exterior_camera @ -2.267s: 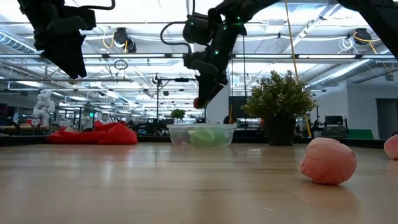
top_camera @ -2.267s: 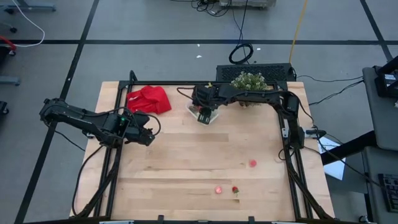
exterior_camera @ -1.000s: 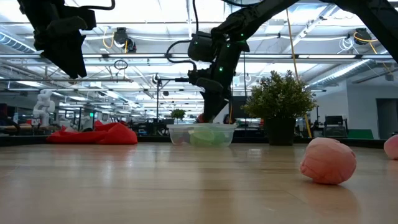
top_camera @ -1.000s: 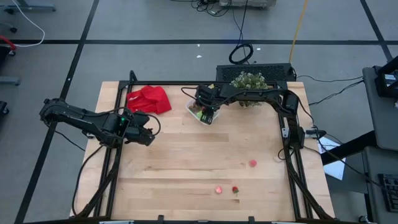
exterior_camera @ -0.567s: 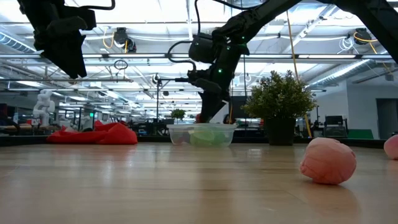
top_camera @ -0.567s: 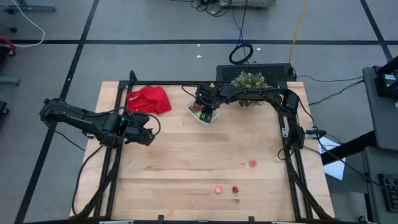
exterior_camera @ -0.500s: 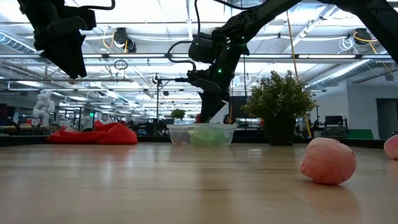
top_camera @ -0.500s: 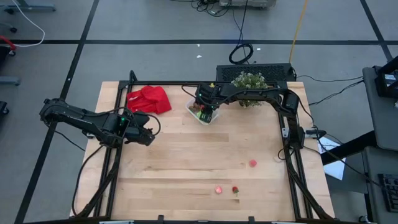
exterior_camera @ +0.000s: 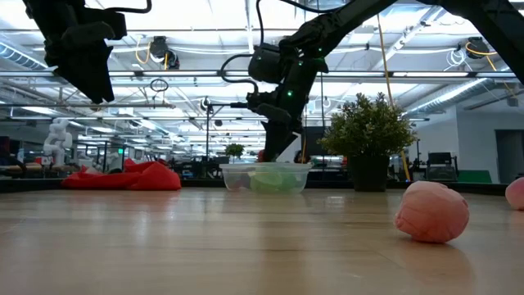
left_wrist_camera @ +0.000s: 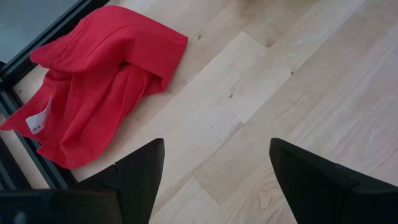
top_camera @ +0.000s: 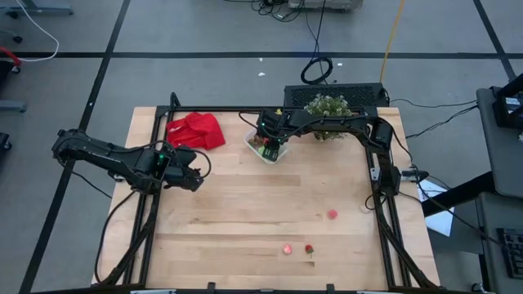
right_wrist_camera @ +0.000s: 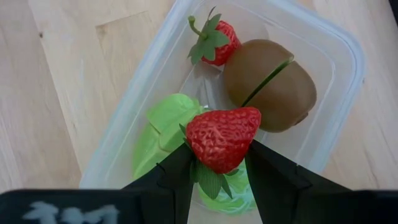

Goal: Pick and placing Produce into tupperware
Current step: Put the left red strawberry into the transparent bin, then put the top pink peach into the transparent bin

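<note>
Right gripper (right_wrist_camera: 219,163), having descended over the tupperware (right_wrist_camera: 336,56), now holds steady clenching 1 strawberry (right_wrist_camera: 222,136) (release pending); left gripper (left_wrist_camera: 214,165) waits, spread wide.

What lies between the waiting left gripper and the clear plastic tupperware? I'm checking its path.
High view: only bare wooden table between the open left gripper and the clear plastic tupperware; the crumpled red cloth sits off that line.

No legible text on anything.

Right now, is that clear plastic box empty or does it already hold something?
Not empty. The tupperware holds a kiwi, a small strawberry and a green leafy piece.
</note>
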